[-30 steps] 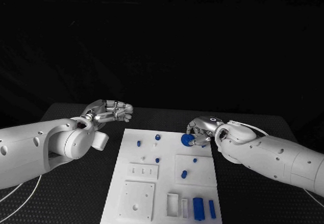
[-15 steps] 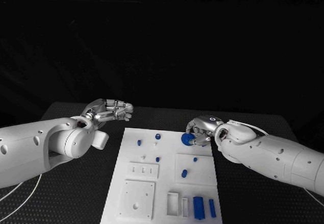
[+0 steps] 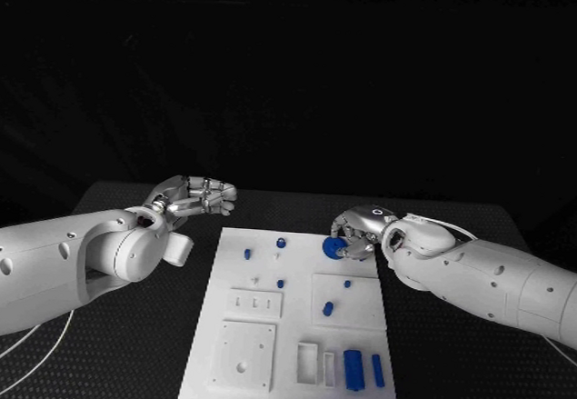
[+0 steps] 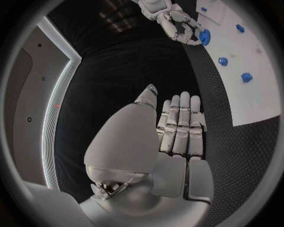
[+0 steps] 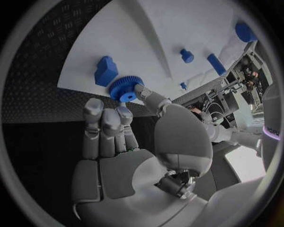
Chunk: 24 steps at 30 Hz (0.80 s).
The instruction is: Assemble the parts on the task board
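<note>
**Blue gear held at the far right corner of the board**

Right robot hand (image 3: 356, 233) grasps a blue gear (image 3: 335, 248), pinched at its rim between thumb and a finger; the right wrist view shows the toothed disc (image 5: 125, 89) with its centre hole facing the camera and the other fingers (image 5: 102, 124) curled beside it. The gear sits over the far right corner of the white task board (image 3: 221, 336); whether it touches the board I cannot tell. Judged from the task, it is held by the edge so that the bore stays free to drop over a peg.

Left robot hand (image 3: 197, 197) holds nothing. It hovers over the black worktop (image 3: 122, 353) just off the board's far left corner, fingers curled in, in a loose clench. In the left wrist view the same hand (image 4: 177, 137) shows its fingers packed side by side. It looks parked there to stay out of the other arm's way.

Other things on the board:
- small blue pegs (image 3: 280, 244) in the far half, well apart from one another
- a raised white square with two blue pieces (image 3: 328, 308) on it, just nearer than the gear
- a block with slots (image 3: 255, 304)
- a square plate (image 3: 246, 345) with a hole
- blue bars (image 3: 354, 370) beside a white frame (image 3: 308, 363) at the near edge

Nearest obstruction: a blue block (image 5: 105, 71) just beside the gear in the right wrist view. The standing pegs nearby could snag fingers on any low sweep across the board.
</note>
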### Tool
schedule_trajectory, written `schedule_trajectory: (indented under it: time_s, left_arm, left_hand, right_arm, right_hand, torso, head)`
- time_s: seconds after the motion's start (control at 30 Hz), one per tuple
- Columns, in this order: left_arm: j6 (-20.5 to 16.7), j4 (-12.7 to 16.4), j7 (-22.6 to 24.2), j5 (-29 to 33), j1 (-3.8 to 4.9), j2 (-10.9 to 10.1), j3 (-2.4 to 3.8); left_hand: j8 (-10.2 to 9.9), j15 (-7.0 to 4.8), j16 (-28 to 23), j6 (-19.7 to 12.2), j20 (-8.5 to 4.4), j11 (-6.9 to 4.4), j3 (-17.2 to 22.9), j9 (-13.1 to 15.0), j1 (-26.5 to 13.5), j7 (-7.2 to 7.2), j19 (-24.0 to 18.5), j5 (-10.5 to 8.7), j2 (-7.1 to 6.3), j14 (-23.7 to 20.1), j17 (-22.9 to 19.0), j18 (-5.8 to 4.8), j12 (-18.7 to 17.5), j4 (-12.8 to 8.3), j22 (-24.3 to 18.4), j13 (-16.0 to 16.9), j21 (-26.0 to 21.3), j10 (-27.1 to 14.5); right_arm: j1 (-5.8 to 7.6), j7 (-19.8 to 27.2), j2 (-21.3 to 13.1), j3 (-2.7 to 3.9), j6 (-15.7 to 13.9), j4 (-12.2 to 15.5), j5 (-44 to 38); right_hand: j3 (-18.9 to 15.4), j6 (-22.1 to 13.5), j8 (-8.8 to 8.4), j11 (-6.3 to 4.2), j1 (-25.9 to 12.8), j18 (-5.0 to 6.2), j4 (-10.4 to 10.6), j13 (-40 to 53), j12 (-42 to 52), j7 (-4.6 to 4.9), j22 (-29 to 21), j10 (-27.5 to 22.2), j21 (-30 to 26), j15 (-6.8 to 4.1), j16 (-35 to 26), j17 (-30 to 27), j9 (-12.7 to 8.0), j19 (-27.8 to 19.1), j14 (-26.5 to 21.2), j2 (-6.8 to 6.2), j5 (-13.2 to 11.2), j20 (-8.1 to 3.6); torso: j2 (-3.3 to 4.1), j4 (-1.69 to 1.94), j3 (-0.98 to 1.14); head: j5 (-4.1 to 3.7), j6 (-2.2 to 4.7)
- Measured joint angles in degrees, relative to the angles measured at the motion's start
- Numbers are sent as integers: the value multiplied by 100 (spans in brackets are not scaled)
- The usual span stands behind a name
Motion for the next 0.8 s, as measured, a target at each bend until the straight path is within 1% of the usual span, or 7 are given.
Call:
schedule_trajectory:
  time_s: [0.1,0.13,0.3,0.4,0.47,0.63,0.8]
  left_arm:
    - [0,0,-1,-1,0,-4,0]
    - [0,0,-1,-1,0,-4,0]
    - [0,0,-1,-1,0,-20,0]
    - [0,0,-1,-2,0,-25,0]
    - [-1,0,-1,-2,0,-26,0]
    - [-1,10,-1,-5,0,-30,0]
    - [-1,16,-1,-8,0,-39,0]
  left_hand:
    - [0,0,0,0,0,0,0,-4,0,0,0,0,0,0,0,0,0,0,0,0,0,0]
    - [0,0,0,0,0,0,0,-4,0,0,0,0,0,0,0,0,0,0,0,0,0,0]
    - [0,0,0,0,0,0,0,-4,0,0,0,0,0,0,-1,0,0,0,0,0,0,0]
    - [0,0,0,0,0,0,0,-4,0,0,0,0,0,0,-1,0,0,0,0,0,0,0]
    - [0,0,0,0,0,0,0,-4,0,0,0,0,0,0,-1,0,0,0,0,0,0,0]
    - [0,0,0,0,0,0,0,-3,0,0,0,0,0,0,4,0,0,0,4,0,0,0]
    - [-2,0,0,0,0,0,0,-3,0,0,0,0,0,0,4,0,0,0,3,0,0,0]
  right_arm:
    - [-14,-81,-48,-9,-77,112,-99]
    - [-16,-90,-55,-11,-85,130,-111]
    - [-52,-290,-144,-38,-225,447,-409]
    - [-46,-436,-170,-52,-303,573,-638]
    - [-30,-521,-188,-53,-355,657,-767]
    - [23,-723,-219,-41,-539,926,-1105]
    - [30,-862,-240,-41,-695,1210,-1365]
  right_hand:
    - [0,0,0,-1,0,0,1,0,0,0,0,-1,0,0,-21,0,-8,0,1,0,0,0]
    - [37,0,0,-24,0,0,38,0,0,0,0,18,0,0,-21,7,-8,0,1,0,0,0]
    - [151,0,0,-47,-16,0,151,0,23,0,0,33,30,-23,-21,28,-8,0,24,-21,-39,1]
    - [241,0,1,-89,44,0,241,0,39,0,0,75,31,-24,-21,47,-8,5,26,-157,-39,-3]
    - [302,1,3,-88,74,0,302,0,40,-1,0,75,54,-25,-27,53,-7,29,29,-249,-39,-26]
    - [399,22,8,-92,85,0,399,7,68,-22,0,139,66,-23,-44,63,-6,57,46,-346,-39,-50]
    - [458,32,25,-97,119,0,458,8,68,-32,0,147,67,-41,-44,69,-5,75,68,-439,-39,-51]
  torso:
    - [0,1,0]
    - [-1,1,1]
    - [-2,-1,1]
    - [-2,-3,-1]
    - [-2,-4,-1]
    - [-2,-5,-2]
    - [-2,-3,-2]
  head:
    - [4,7]
    - [4,9]
    - [8,20]
    - [8,29]
    - [7,34]
    - [1,52]
    - [8,62]
